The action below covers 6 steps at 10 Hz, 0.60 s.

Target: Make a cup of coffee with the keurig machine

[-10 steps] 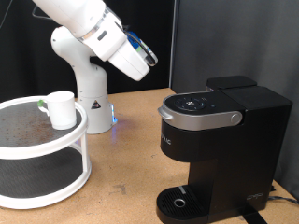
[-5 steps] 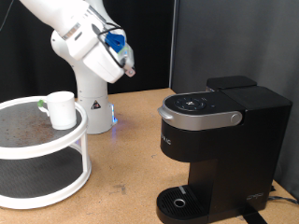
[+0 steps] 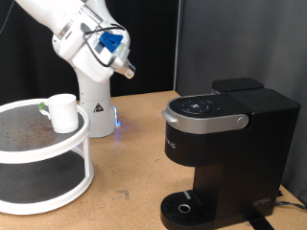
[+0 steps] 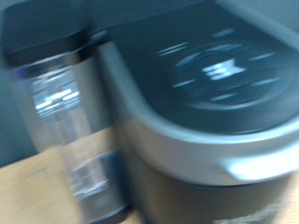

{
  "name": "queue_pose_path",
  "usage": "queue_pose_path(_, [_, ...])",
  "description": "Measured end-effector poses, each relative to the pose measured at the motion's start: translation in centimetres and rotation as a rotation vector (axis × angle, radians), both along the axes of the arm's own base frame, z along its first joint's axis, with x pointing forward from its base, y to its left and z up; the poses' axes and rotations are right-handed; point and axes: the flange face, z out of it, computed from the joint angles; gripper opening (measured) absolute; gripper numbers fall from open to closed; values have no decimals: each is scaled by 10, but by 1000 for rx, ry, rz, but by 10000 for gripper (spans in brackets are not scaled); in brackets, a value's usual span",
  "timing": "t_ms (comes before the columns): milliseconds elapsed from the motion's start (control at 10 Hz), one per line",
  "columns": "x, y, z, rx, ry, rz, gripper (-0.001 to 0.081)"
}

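High in the exterior view's upper left, above the wooden table [image 3: 134,163], the white robot arm [image 3: 67,29] folds back on itself, with the gripper [image 3: 126,69] at its end pointing down and toward the exterior view's right; the fingers are too small and blurred there to judge, and the wrist view shows none of them, so I cannot tell whether the pincer is released or clenched, and nothing can be seen between its fingers. The cup [image 3: 63,112] stands upright on the top shelf of a round white two-tier stand [image 3: 58,158] at the exterior view's left, well apart from the gripper and below it; a small bit of green shows at the top [image 3: 44,106] of the cup's handle. The keurig machine [image 3: 225,149] stands at the exterior view's right on the table, lid down, its round drip base [image 3: 182,206] bare. The wrist view is motion-blurred: it shows the machine's silver-rimmed lid [image 4: 220,75] from close by and a clear water tank [image 4: 70,131] with a black cap beside it.
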Motion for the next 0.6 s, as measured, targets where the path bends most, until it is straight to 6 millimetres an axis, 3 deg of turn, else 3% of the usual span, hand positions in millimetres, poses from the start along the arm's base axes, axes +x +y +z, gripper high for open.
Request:
queue_pose_path(200, [-20, -10, -1, 53, -100, -73, 3])
queue_pose_path(600, [-70, -44, -2, 62, -72, 124, 3])
